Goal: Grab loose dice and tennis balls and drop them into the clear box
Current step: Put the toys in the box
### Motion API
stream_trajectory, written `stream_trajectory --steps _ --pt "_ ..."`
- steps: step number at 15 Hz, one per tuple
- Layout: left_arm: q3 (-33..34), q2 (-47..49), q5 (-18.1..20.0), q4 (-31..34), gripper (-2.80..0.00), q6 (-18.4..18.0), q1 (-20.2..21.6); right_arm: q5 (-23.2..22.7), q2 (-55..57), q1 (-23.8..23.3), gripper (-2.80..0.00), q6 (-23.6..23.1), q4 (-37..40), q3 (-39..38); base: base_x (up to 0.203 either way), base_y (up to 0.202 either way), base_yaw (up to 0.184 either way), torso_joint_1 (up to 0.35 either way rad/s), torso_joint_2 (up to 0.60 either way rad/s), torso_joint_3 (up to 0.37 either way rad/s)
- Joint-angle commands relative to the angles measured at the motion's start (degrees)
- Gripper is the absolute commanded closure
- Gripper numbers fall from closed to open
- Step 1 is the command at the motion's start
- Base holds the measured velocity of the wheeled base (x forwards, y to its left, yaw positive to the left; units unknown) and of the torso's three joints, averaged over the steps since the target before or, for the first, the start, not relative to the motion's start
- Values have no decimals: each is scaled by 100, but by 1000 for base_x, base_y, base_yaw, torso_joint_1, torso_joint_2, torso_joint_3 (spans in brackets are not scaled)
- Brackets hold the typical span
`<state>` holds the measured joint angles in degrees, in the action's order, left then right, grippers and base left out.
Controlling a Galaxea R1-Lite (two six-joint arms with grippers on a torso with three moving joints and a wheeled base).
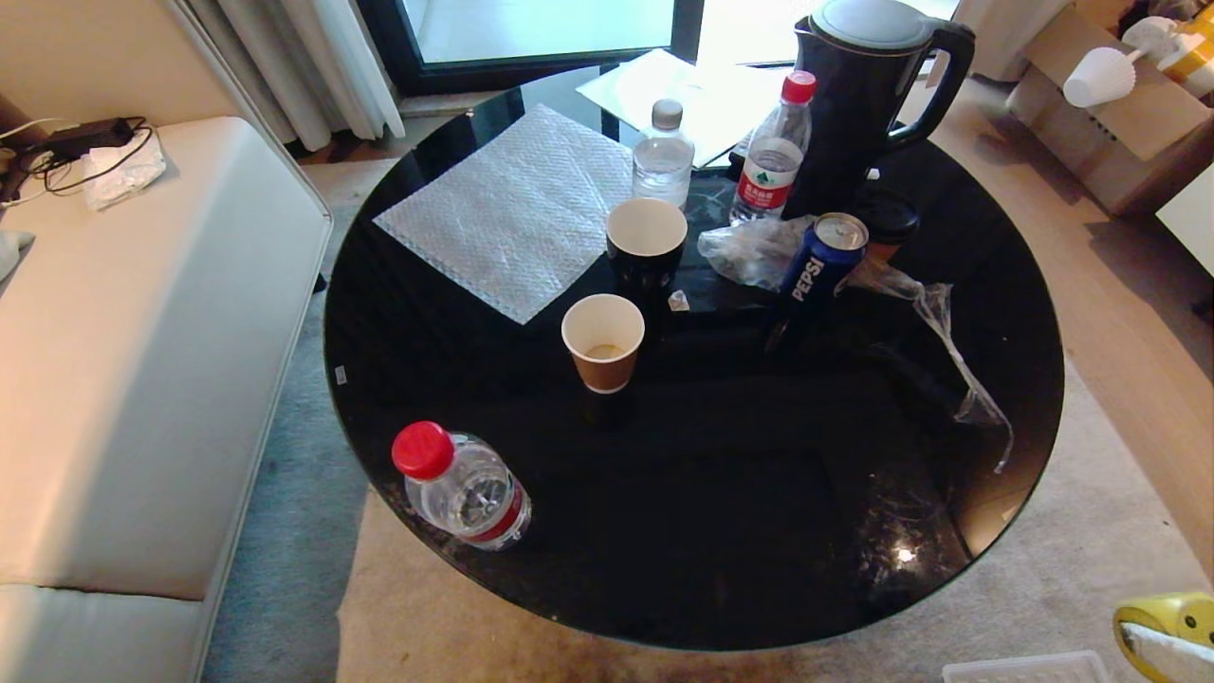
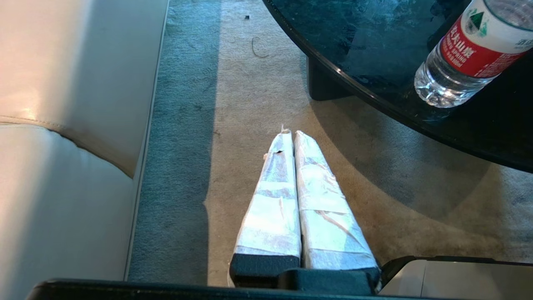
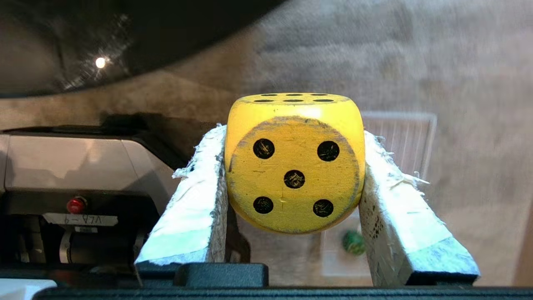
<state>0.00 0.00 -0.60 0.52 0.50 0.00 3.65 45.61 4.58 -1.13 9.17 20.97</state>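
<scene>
Round black table (image 1: pixel 455 379), landmark. On it: three water bottles, three paper cups, one Pepsi can (image 1: pixel 821 261), one kettle (image 1: pixel 868 90).

Clear box (image 1: pixel 1029 669): one, on the carpet past the table's near edge, toward the robot's right; only its rim shows in the head view. One small dark green thing (image 3: pixel 354 242) lies inside it.

Yellow die (image 3: pixel 294 160): one, a cube, so no long axis. Five-pip face toward the wrist camera, six-pip face on top. It hangs over the carpet by the table's near edge, above the box.

Right gripper (image 3: pixel 294 166): pinching the die by two opposite sides.

Left gripper (image 2: pixel 293 135): fingers pressed together, empty, above the carpet between the table and the sofa (image 2: pixel 62 125).
</scene>
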Motion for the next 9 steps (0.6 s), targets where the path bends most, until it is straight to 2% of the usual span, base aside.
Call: stream_trajectory --steps 1,4,6,9 --pt "0 0 -2 -8 0 3 0 -5 -1086 -170 0 38 221 -420 0 0 0 0 0 0" --pt "9 0 -2 0 0 3 0 -43 -1899 -468 0 67 745 -883 0 0 0 0 0 0" --pt "9 0 -2 0 0 3 0 -55 -2327 -561 0 31 845 -1091 0 0 0 0 0 0" --pt "1 0 -2 -8 0 3 0 -96 -2398 -575 0 -9 830 -1135 0 0 0 0 0 0"
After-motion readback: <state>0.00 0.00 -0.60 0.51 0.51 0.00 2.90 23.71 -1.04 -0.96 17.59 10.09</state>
